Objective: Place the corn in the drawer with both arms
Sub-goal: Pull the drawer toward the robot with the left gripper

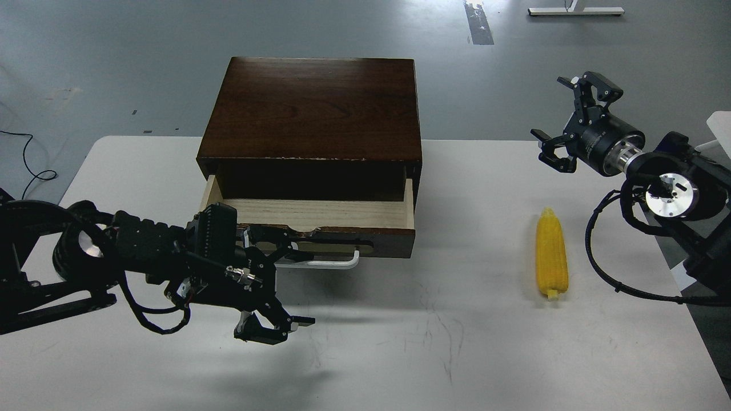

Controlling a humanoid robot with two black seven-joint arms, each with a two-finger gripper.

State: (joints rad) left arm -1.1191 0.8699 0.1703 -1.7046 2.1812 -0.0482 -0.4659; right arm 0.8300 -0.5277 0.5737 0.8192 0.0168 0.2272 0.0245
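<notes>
Drawer (320,214) at frame centre pulled open, interior bare. Corn (551,253) lies on counter (457,342) at right, untouched. Left end effector (274,285) by the handle (325,262), fingers spread, holding nothing. Right end effector (574,123) upper right, released, empty. Pick and placement remain.

You're looking at a lab or test room, plain white worktop (457,354) on a bare grey floor (114,57), dark tape strip (478,23), loose black cable (28,165), white stand foot (575,10) behind.
</notes>
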